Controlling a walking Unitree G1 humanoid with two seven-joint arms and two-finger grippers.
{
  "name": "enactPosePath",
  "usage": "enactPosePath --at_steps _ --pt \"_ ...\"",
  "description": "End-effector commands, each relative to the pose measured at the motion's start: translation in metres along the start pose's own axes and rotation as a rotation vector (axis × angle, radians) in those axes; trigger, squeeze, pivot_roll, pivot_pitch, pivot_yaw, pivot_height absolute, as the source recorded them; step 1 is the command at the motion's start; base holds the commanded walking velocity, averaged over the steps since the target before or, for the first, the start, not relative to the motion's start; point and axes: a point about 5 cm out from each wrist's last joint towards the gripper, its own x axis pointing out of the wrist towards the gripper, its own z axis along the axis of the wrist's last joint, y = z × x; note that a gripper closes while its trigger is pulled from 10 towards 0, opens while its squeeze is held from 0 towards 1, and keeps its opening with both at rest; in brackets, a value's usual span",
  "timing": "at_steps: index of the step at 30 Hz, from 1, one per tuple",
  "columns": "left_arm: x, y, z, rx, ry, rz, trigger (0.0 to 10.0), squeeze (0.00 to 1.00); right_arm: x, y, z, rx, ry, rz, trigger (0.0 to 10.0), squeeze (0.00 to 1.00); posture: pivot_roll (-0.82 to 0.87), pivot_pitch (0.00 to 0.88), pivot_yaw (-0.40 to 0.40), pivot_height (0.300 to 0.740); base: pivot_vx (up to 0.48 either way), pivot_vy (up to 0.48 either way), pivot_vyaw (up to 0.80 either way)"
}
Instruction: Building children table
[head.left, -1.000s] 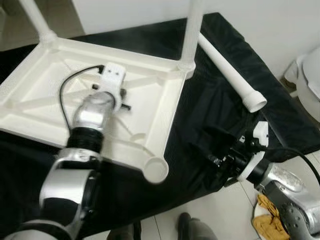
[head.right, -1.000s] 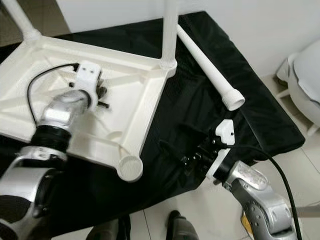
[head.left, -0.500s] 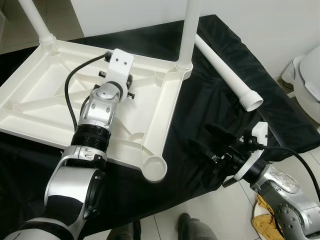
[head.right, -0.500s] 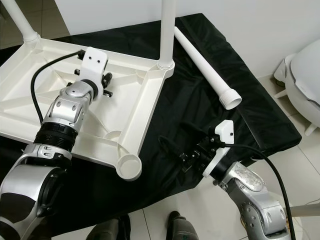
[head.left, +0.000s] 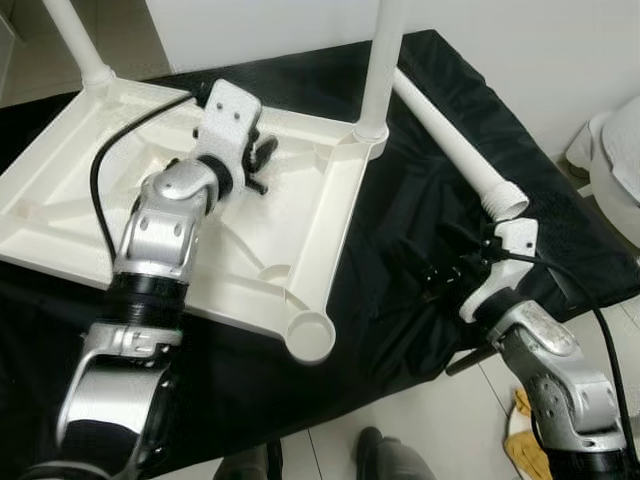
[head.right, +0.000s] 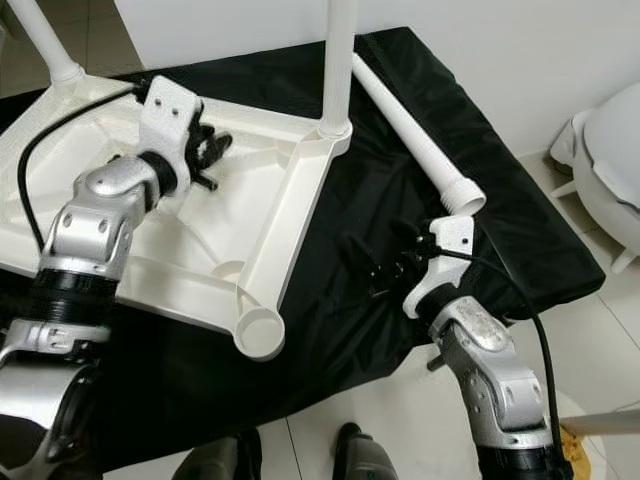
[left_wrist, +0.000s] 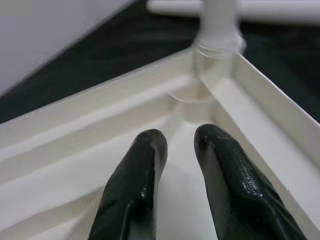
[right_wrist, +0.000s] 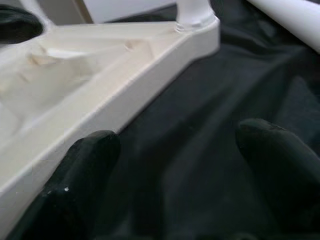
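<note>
Left eye view: nearest, a person's dark shoes (head.left: 375, 452) stand on the pale tiled floor (head.left: 420, 420). Right end effector (head.left: 445, 272) hovers over the black cloth (head.left: 400, 220) covering the worktop, released, fingers spread wide in the right wrist view (right_wrist: 90, 170). An upturned white plastic children's tabletop (head.left: 300, 210) lies on the cloth at the robot's left, its empty round corner socket (head.left: 312, 337) nearest. Left end effector (head.left: 258, 165) sits above the ribbed underside, fingers (left_wrist: 145, 170) nearly together, gripping nothing. Farther back, two white tube legs (head.left: 378, 70) stand upright in corner sockets. A loose white tube leg (head.left: 455, 150) lies on the cloth, just beyond the right end effector.
</note>
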Motion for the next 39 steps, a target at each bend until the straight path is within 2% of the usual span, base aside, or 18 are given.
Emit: enactPosePath --at_steps 1,3,6,9,12,13,15,22,24,28,31,33,35,39 --pt "-0.003 -0.003 -0.004 0.028 0.017 -0.055 10.0 0.0 -0.001 -0.005 -0.003 -0.018 0.015 -0.029 10.0 0.0 -0.06 0.186 0.047 0.74 0.0 0.0 0.0" --pt "-0.003 -0.003 -0.004 0.028 0.017 -0.055 10.0 0.0 -0.001 -0.005 -0.003 -0.018 0.015 -0.029 10.0 0.0 -0.06 0.186 0.047 0.74 0.0 0.0 0.0" --pt "-0.009 -0.007 -0.006 0.098 0.023 -0.146 10.0 0.0 -0.002 -0.014 0.0 -0.034 0.013 -0.061 10.0 0.0 -0.07 0.186 0.046 0.74 0.0 0.0 0.0" --pt "-0.013 -0.009 -0.007 0.116 0.025 -0.185 10.0 0.0 -0.003 -0.018 0.002 -0.043 0.013 -0.077 10.0 0.0 -0.07 0.186 0.044 0.74 0.0 0.0 0.0" --pt "-0.027 -0.021 -0.005 0.165 0.007 -0.347 10.0 0.0 -0.006 -0.025 0.004 -0.071 0.016 -0.107 10.0 0.0 -0.08 0.186 0.04 0.74 0.0 0.0 0.0" --pt "-0.027 -0.021 -0.005 0.165 0.007 -0.347 10.0 0.0 -0.006 -0.025 0.004 -0.071 0.016 -0.107 10.0 0.0 -0.08 0.186 0.04 0.74 0.0 0.0 0.0" --pt "-0.034 -0.027 -0.007 0.198 0.019 -0.431 10.0 0.0 -0.005 -0.027 0.004 -0.077 0.017 -0.114 10.0 0.0 -0.07 0.184 0.039 0.74 0.0 0.0 0.0" --pt "-0.046 -0.034 -0.01 0.21 0.032 -0.552 10.0 0.0 -0.002 -0.03 0.007 -0.091 0.009 -0.11 10.0 0.0 -0.07 0.177 0.034 0.74 0.0 0.0 0.0" --pt "-0.055 -0.037 -0.018 0.234 0.065 -0.596 10.0 0.0 -0.001 -0.031 0.009 -0.1 0.004 -0.108 10.0 0.0 -0.07 0.178 0.032 0.74 0.0 0.0 0.0" --pt "-0.059 -0.036 -0.023 0.243 0.092 -0.595 10.0 0.0 -0.001 -0.032 0.01 -0.102 0.002 -0.106 10.0 0.0 -0.07 0.179 0.031 0.74 0.0 0.0 0.0" --pt "-0.065 -0.028 -0.035 0.293 0.17 -0.546 10.0 0.0 -0.001 -0.032 0.011 -0.106 -0.001 -0.103 10.0 0.0 -0.07 0.182 0.027 0.74 0.0 0.0 0.0" --pt "-0.067 -0.026 -0.038 0.291 0.188 -0.539 10.0 0.0 0.0 -0.032 0.012 -0.105 -0.002 -0.103 10.0 0.0 -0.07 0.182 0.027 0.74 0.0 0.0 0.0" --pt "-0.069 -0.028 -0.042 0.283 0.201 -0.542 10.0 0.0 0.0 -0.032 0.012 -0.104 -0.004 -0.101 10.0 0.0 -0.07 0.182 0.021 0.74 0.0 0.0 0.0" --pt "-0.069 -0.029 -0.05 0.332 0.26 -0.537 10.0 0.0 0.002 -0.031 0.013 -0.106 -0.007 -0.098 10.0 0.0 -0.07 0.181 0.02 0.74 0.0 0.0 0.0"
